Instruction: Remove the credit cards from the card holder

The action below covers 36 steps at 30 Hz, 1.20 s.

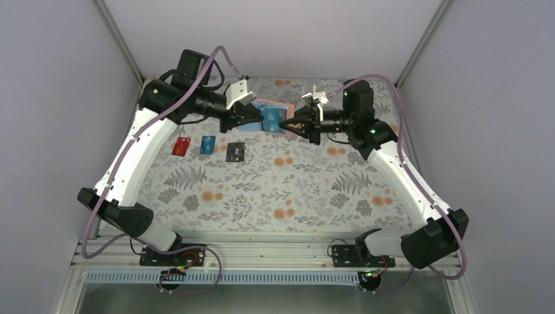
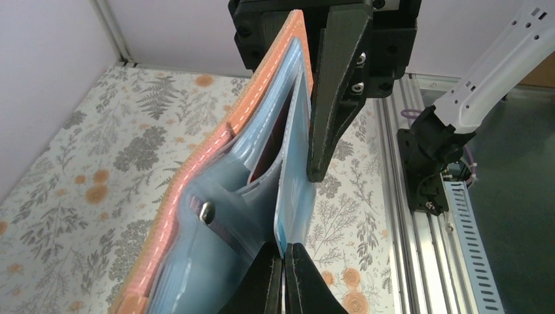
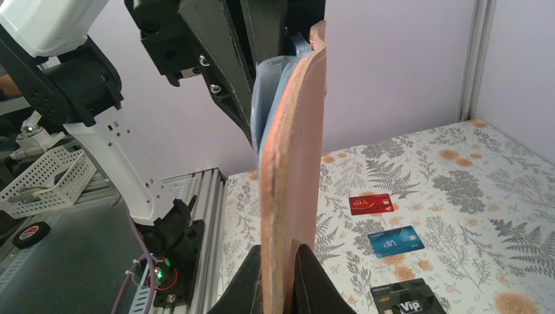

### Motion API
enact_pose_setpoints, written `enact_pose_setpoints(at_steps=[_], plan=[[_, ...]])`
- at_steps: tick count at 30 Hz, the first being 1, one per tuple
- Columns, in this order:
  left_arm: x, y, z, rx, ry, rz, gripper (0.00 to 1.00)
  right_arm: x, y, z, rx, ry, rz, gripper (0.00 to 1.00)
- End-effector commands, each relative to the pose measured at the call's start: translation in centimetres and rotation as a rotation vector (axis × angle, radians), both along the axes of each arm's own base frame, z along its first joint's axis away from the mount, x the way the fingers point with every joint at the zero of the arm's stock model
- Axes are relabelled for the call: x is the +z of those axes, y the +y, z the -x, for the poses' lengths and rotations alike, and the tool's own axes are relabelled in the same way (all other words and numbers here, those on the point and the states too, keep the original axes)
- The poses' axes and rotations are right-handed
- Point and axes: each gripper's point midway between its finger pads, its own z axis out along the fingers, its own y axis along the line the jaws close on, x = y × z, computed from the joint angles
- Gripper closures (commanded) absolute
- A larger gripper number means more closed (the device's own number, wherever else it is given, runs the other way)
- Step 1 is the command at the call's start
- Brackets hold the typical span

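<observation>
Tan holder point(image 3: 291, 183) hangs above the surface point(image 1: 314, 190) where three cards point(image 1: 207, 144) lie, my left fingers point(image 2: 258, 284) and right fingers point(image 3: 314, 284) pinching opposite edges; I'd grip firmly and part pockets gently.

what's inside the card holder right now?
Inside the card holder: light blue pockets, a snap, and a dark red strip in one slot, maybe a card. Deeper pocket contents are covered by the sleeves.
</observation>
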Motion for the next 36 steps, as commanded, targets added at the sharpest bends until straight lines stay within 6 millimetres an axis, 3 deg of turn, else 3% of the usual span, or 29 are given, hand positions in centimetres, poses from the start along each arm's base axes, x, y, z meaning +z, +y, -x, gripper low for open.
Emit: enact_pose_setpoints(at_steps=[1, 4, 5, 7, 9, 16, 21, 26, 36], plan=[[1.1, 1.7, -0.5, 0.017, -0.040, -0.004, 0.98, 0.8, -1.4, 0.9, 0.004, -0.021, -0.012, 0.96], [1.4, 1.4, 0.9, -0.061, -0.036, 0.023, 0.98, 1.0, -1.3, 1.0, 0.018, -0.025, -0.019, 0.96], [1.4, 1.3, 1.3, -0.086, -0.031, 0.028, 0.92, 1.1, -1.3, 1.0, 0.020, -0.026, -0.021, 0.96], [1.6, 1.0, 1.6, -0.114, -0.014, 0.052, 0.68, 1.4, -1.3, 1.2, 0.035, -0.031, -0.027, 0.96], [1.6, 0.7, 1.5, -0.113, 0.001, 0.071, 0.56, 1.9, -1.3, 1.5, 0.049, -0.040, -0.036, 0.96], [2.3, -0.1, 1.0, -0.099, -0.039, 0.161, 0.51, 2.6, -1.3, 2.2, 0.077, -0.049, -0.048, 0.96], [1.9, -0.7, 0.8, -0.123, -0.026, 0.181, 0.58, 2.9, -1.4, 2.9, 0.114, -0.055, -0.057, 0.96], [2.0, -1.7, 2.1, -0.202, -0.019, 0.197, 0.85, 3.0, -1.4, 2.9, 0.109, -0.060, -0.055, 0.96], [1.9, -1.5, 2.6, -0.211, -0.054, 0.172, 0.98, 3.4, -1.5, 3.3, 0.122, -0.072, -0.057, 0.95]])
